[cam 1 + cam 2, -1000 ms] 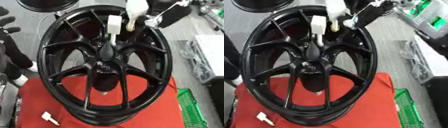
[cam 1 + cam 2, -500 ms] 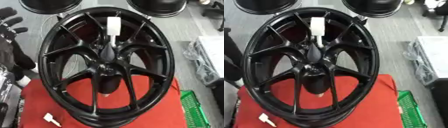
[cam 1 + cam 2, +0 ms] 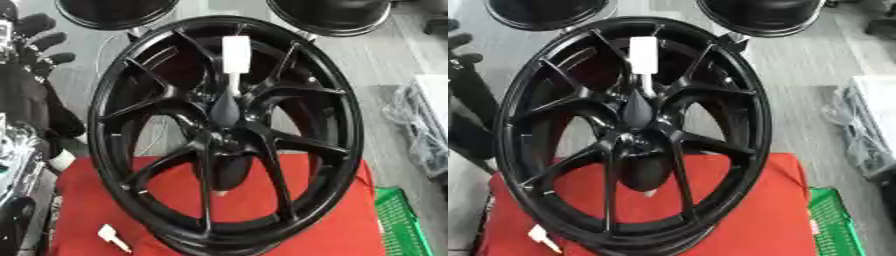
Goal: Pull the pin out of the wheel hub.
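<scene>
The left robot hand (image 3: 39,35) rests at ten o'clock beside the wheel hub (image 3: 226,135), fingers relaxed and pointing right, grasping nothing. The right robot hand is out of sight. The pin (image 3: 234,56), white-topped, stands in the hub's centre, pointing to twelve. What seems a second white pin (image 3: 112,236) lies at seven o'clock on the red cloth (image 3: 341,225).

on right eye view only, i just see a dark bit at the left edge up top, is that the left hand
Observer: Yes. The left eye view shows the left hand at the upper left, fingers pointing right and relaxed, holding nothing, apart from the wheel.
Operator: anything lower down on that side
Observer: A silver arm part shows at the left edge there, beside the wheel's rim.
</scene>
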